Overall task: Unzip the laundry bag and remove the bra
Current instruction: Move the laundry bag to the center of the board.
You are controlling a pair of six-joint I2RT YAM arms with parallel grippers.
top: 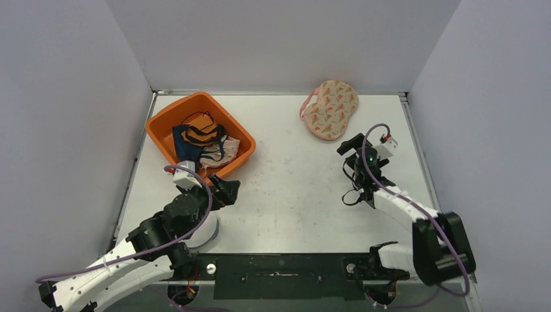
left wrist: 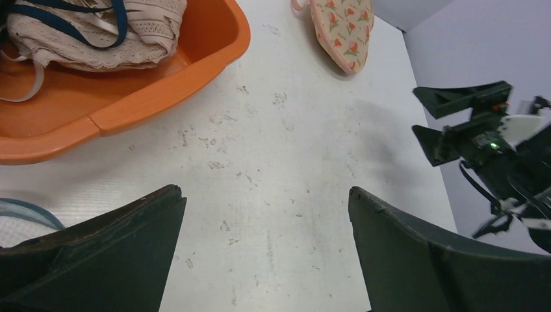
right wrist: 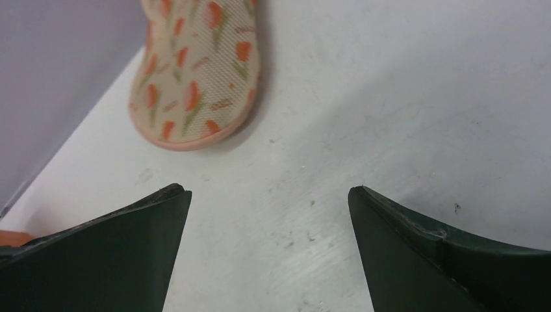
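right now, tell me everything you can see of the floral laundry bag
The laundry bag is a rounded, bean-shaped pouch of cream mesh-looking fabric printed with orange-red tulips, edged in pink trim with a small pink loop at one end. It lies flat on the white table near the far edge, right of centre, well apart from the orange basin. Only the table touches it; the open right gripper hangs short of it. Whether its zip is open cannot be told.

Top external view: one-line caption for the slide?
Both open and empty: left gripper beside the orange basin of garments, right gripper just short of the tulip-print laundry bag on the table.
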